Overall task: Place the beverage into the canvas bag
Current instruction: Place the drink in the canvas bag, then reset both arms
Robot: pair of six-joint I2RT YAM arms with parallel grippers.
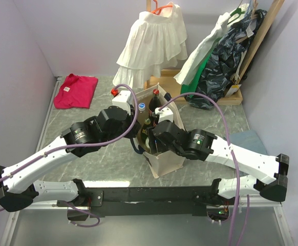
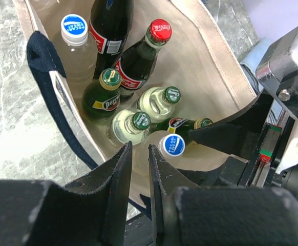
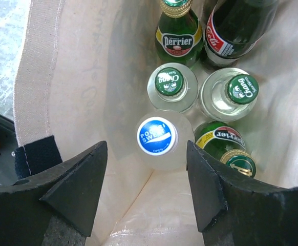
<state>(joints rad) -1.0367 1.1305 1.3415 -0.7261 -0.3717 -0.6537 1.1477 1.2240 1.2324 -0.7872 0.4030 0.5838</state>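
Observation:
The cream canvas bag [image 1: 165,163] stands upright between my arms, its navy handle [image 2: 41,51] hanging at the side. It holds several bottles: colas [image 2: 139,59], green Perrier [image 3: 177,38], two Chang [image 3: 169,84] and a Pocari Sweat [image 2: 73,27]. A second blue-capped Pocari Sweat bottle [image 3: 157,136] stands near the bag's corner. My right gripper [image 3: 147,147] is open above it, one finger on each side, not touching. My left gripper [image 2: 140,154] is nearly closed at the bag's rim [image 2: 115,169], with nothing between its fingers. In the top view both grippers, left [image 1: 139,139] and right [image 1: 150,134], meet over the bag.
A red cloth [image 1: 76,90] lies at the far left. A white ruffled garment [image 1: 151,43] hangs behind the bag. Clothes on a wooden rack [image 1: 220,56] stand at the back right. A grey-blue pad [image 1: 247,139] lies to the right.

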